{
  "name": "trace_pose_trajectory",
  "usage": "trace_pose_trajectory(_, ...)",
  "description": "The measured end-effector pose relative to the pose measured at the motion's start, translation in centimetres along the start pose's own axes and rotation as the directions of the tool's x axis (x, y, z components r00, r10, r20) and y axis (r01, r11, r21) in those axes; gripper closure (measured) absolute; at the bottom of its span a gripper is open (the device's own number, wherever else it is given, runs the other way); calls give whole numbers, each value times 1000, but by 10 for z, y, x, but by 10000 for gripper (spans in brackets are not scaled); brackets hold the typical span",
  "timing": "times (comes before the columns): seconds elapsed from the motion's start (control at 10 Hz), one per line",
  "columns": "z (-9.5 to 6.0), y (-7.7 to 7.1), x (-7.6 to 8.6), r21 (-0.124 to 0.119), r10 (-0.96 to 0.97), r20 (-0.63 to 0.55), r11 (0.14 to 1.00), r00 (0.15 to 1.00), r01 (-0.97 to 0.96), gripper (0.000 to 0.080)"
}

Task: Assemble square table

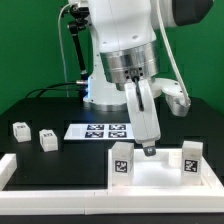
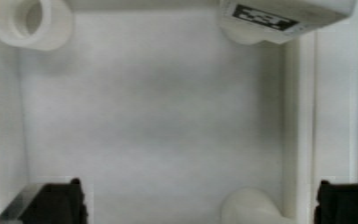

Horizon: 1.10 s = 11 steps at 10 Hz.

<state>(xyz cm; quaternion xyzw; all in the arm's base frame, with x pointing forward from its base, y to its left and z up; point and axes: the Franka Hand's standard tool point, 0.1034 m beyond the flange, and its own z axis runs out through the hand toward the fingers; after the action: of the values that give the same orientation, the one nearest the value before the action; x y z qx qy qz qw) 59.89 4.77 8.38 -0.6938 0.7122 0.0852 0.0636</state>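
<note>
The tool (image 1: 148,150) hangs open and empty, its two dark fingers (image 2: 60,205) spread wide, just above the white plastic square table top with a raised rim (image 1: 150,178). That top lies on the black table (image 1: 60,112) towards the exterior view's right, close to the camera. Two short white tagged block legs stand upright on it, one (image 1: 121,160) at its left side and one (image 1: 190,158) at its right, with the tool between them.

In the wrist view a tagged leg (image 2: 265,20) sits in one corner and an empty round socket (image 2: 34,25) shows at the neighbouring corner.

Two loose white block legs (image 1: 20,128) (image 1: 47,138) lie well apart from the top at the exterior view's left. The marker board (image 1: 103,130) lies behind the top, and a long white border rail (image 1: 50,168) runs along the near edge.
</note>
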Motion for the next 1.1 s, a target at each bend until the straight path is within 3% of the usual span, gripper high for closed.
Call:
trace_pose_trajectory(0.3, 0, -1, 1, 1, 1, -1, 1000, 1000, -1, 150)
trace_pose_trajectory(0.4, 1, -2, 0, 18, 8, -5, 1000, 1000, -8, 150)
trace_pose_trajectory(0.5, 5, -3, -4, 76, 12, -23, 997, 1000, -10, 150)
trace_pose_trajectory(0.6, 8, 2, -6, 117, 5, -46, 993, 999, 1, 150)
trace_pose_trajectory(0.7, 13, 9, -11, 141, -7, -65, 990, 998, 16, 150)
trace_pose_trajectory(0.8, 19, 15, -18, 128, -21, -68, 991, 997, 30, 150)
trace_pose_trajectory(1.1, 18, 12, -16, 132, -24, -70, 991, 997, 33, 150)
